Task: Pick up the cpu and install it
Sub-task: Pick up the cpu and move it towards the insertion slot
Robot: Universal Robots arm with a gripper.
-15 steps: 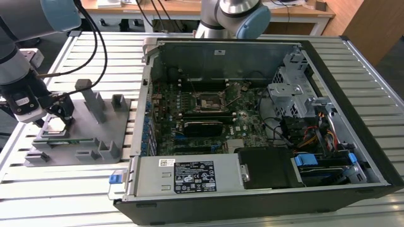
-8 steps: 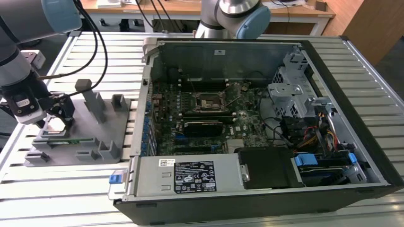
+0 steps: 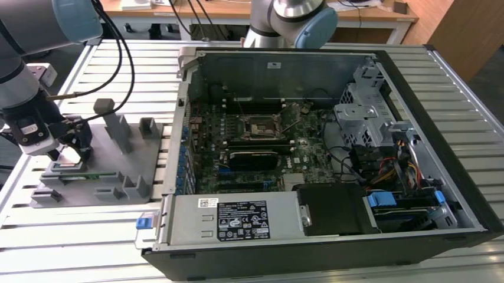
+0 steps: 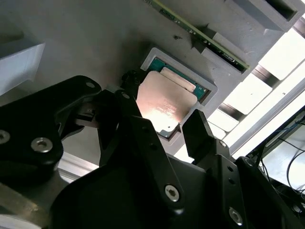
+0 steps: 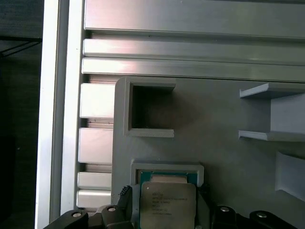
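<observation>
The cpu, a small square chip with a silvery top, sits at a grey pocket of the parts holder on the exterior view's left. It lies flat in the pocket, the chip's green board showing. My gripper straddles it, with a black fingertip near one edge and another near the opposite edge. The chip shows again in the first wrist view, between the dark fingers. In the exterior view my gripper hangs low over the holder. The black socket frame lies on the motherboard inside the open case.
A thin green memory stick stands in a slot of the holder beside the pocket. Grey posts rise from the holder. The holder has an empty square recess. A slatted metal table carries everything. A second arm's base stands behind the case.
</observation>
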